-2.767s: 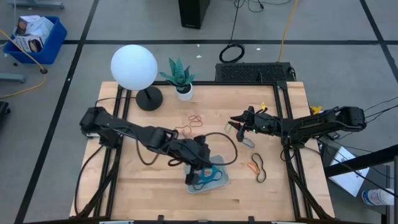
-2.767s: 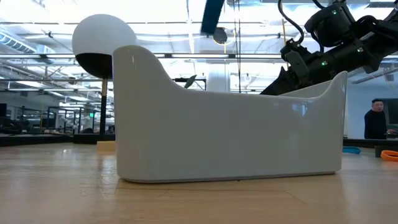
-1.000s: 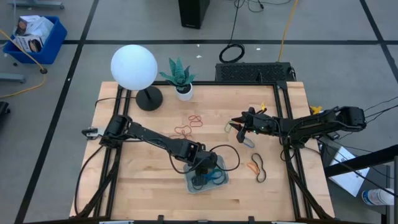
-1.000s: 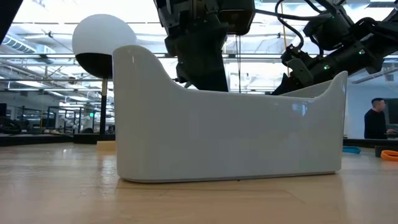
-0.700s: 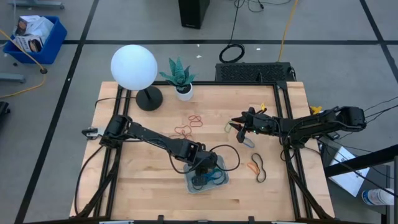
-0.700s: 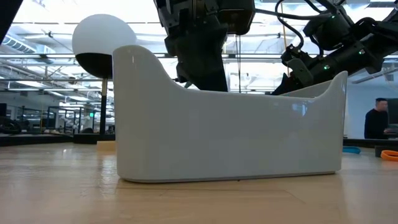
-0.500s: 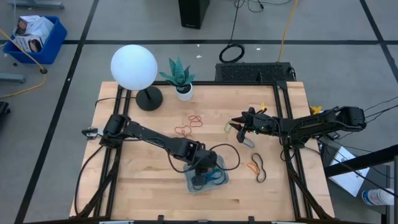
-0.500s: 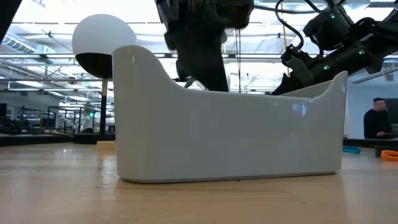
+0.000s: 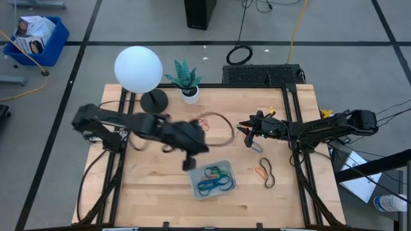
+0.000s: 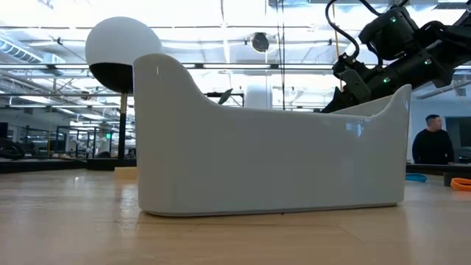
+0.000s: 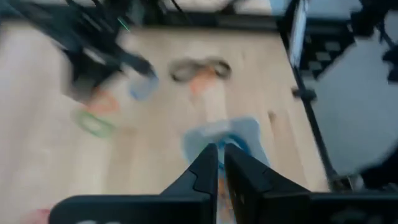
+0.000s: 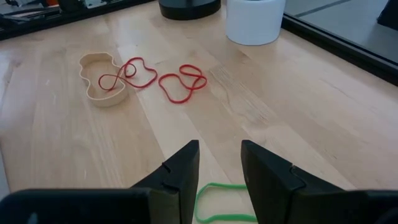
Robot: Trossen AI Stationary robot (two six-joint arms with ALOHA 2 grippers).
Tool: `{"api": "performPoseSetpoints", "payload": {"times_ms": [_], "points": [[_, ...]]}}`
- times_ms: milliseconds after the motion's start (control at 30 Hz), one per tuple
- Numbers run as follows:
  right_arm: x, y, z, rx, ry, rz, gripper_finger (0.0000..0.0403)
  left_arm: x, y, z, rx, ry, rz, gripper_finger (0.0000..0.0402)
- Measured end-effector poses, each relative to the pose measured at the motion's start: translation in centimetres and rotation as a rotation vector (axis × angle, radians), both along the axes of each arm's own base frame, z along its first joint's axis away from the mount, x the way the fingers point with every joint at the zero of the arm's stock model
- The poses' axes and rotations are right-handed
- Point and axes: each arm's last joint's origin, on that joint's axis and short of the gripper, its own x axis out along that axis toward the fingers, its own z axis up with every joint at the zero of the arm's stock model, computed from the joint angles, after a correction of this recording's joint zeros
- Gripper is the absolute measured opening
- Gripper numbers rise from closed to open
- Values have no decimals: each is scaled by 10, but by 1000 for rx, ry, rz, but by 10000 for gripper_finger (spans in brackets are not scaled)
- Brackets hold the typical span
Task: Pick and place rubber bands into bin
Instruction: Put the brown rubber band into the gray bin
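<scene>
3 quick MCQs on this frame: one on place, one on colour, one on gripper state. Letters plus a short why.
1. The bin sits:
A. at the table's near-middle
B. beside the lamp
C. off the table

2. The band just ahead of the right gripper is:
A. red
B. green
C. black

3. The right gripper stands:
A. shut on a band
B. open, holding nothing
C. out of view

Key: 1 A, the high view shows it between both arms near the front edge; 2 B, a green band lies by its fingertips; 3 B, its fingers are apart with bare wood between.
</scene>
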Motion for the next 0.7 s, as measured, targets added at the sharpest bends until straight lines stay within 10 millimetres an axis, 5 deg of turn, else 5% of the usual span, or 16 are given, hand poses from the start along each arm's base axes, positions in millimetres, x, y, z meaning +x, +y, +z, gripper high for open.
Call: {"api": "performPoseSetpoints", "payload": {"times_ms": [167,333,533,700], "points": [[0,0,0,0,1,0,114,-41,11,40,94,-127,24,34],[0,0,0,0,-1,0,114,-75,19,53,141,-164,34,24],[0,0,0,0,-1,0,114,-107,31,33,119,-176,134,5],[0,0,0,-1,-2,-2,114,-117,34,-8,120,-90,149,17]]}}
